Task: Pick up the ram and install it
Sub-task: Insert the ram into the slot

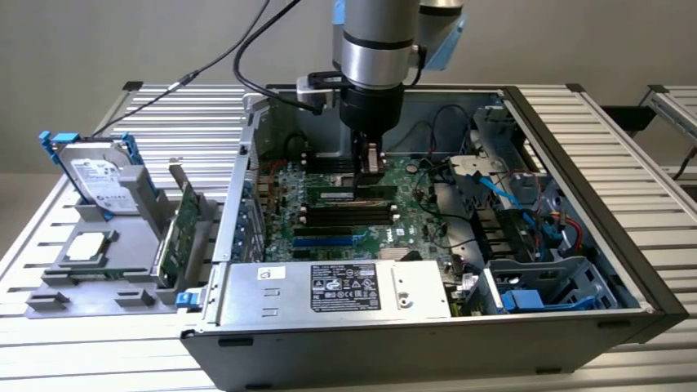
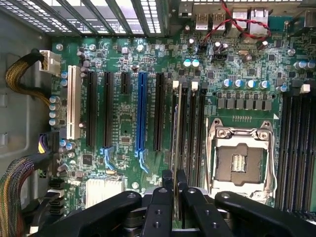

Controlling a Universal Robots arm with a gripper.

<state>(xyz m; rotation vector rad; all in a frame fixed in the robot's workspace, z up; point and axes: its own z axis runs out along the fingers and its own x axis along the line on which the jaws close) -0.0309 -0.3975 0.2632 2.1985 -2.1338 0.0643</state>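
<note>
Motherboard (image 2: 123, 123): glossy green lacquer. Expansion slots (image 2: 92, 108): black plastic, slight sheen. CPU socket frame (image 2: 215, 163): bright bare metal. Gripper (image 2: 175, 180): smooth matt black. Ram (image 1: 332, 194): dull green board. Case (image 1: 414, 359): dark matt sheet metal. Table (image 1: 98, 367): ribbed satin aluminium.

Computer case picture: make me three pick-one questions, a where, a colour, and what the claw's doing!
1. Where is the silver hard drive? A. inside the case B. on the grey plastic stand at the exterior view's left C. in the gripper
2. The long slot between the black card slots is: A. blue B. red C. yellow
3. The black robot gripper is: A. wide open B. shut on the thin green ram stick C. holding a cable
Answers: B, it stands outside the grey metal computer case; A, the wrist view shows blue; B, it pinches the stick over the memory slots.
</note>
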